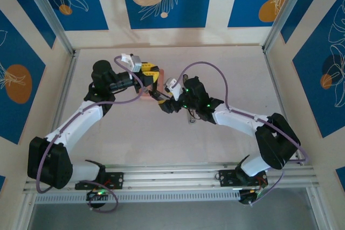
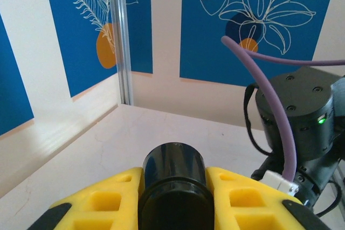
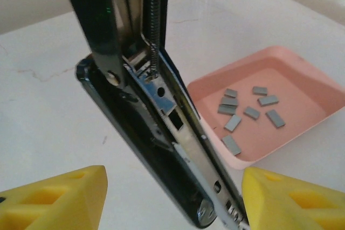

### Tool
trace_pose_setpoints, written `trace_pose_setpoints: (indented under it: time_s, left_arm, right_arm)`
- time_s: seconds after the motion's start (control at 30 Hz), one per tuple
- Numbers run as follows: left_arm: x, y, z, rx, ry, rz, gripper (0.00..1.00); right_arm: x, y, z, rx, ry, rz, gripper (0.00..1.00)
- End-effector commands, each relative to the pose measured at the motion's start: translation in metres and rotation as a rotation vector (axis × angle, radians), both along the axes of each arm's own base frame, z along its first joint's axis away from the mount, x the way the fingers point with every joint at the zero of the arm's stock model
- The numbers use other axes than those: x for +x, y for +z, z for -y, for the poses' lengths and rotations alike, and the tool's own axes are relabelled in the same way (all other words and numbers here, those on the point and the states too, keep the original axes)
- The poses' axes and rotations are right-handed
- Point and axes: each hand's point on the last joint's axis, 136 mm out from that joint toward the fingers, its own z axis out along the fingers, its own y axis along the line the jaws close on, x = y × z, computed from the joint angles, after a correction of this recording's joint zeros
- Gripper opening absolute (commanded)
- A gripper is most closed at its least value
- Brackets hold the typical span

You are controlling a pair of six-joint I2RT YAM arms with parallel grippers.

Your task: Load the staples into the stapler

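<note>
- Stapler (image 3: pixel 135 133), at the left of the work: its black rounded end is squeezed between the yellow fingers of the left gripper (image 2: pixel 172 197). The grip carries it tilted and, as far as I can judge, clear of the table (image 3: pixel 48 95).
- At the middle, the lid (image 3: pixel 91 14) is swung up and the spring (image 3: pixel 153 20) runs along it. The shiny magazine channel (image 3: pixel 183 133) lies bare, and I see no strip in it.
- My judgement is that this body is rigid, glossy and heavy for its size. It is held by one end only, so a firm push on the channel could lever it round.
- Next, the right gripper (image 3: pixel 173 187) stands spread, one finger on each side of the stapler's lower tip, pinching nothing. Its right-hand finger is close to the channel, but I cannot tell whether it touches.
- At the right, a salmon-pink tray (image 3: pixel 310 127) rests on the table just beside the stapler. On its floor lie the staples (image 3: pixel 250 112), around nine loose grey strips, all flat. Three sit close together and the others are apart.
- Each strip looks very light, stiff and slick, and probably snaps if bent.
- I would choose a lone strip and pinch it gently across its two long edges. Lying flat, it may skid toward the tray wall.
</note>
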Motion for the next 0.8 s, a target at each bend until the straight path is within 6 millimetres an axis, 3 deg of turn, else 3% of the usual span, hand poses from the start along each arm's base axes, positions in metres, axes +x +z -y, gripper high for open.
trace_pose_setpoints:
  time_s: [0.0,0.53,0.77]
  left_arm:
    - [-0.012,0.043,0.003,-0.062,-0.048,0.135,0.0]
    - [-0.007,0.056,0.005,-0.135,-0.054,0.141,0.0]
    - [-0.006,0.057,0.004,-0.142,-0.05,0.145,0.0]
  right_arm:
    - [0.011,0.012,-0.007,-0.011,0.011,0.095,0.66]
    - [-0.012,0.005,-0.035,0.147,0.048,0.006,0.48]
    - [-0.014,0.013,-0.026,0.247,0.018,-0.002,0.48]
